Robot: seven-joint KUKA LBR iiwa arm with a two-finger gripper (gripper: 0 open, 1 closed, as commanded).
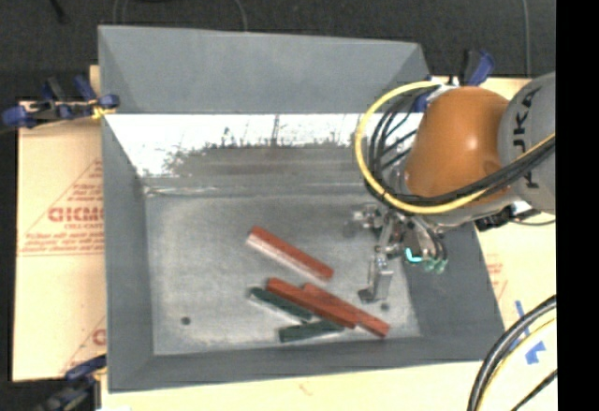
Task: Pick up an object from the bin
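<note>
- A short dark green stick (309,332) lies closest to the bin's (131,306) near wall, roughly flat along it and a little right of the floor's middle.
- Just behind it a pair of red sticks (328,306) runs slantwise, overlapping side by side, its right end pointing at the near right corner; the green stick's right end touches or almost touches it.
- A 2nd dark green stick (279,303) lies along the red pair's left part, on the near side, close against it.
- A 3rd red stick with a pale edge (290,253) lies apart from these 4, near the middle of the floor, slanted the same way.
- The gripper (377,292) is down by the right wall, just beside the right end of the red pair, which is the thing nearest to it.
- I cannot tell how far the gripper is open, nor whether it has hold of anything.
- Above it sit the wrist's orange cover (454,142) and looped yellow and black cables (370,166), over the bin's far right corner.
</note>
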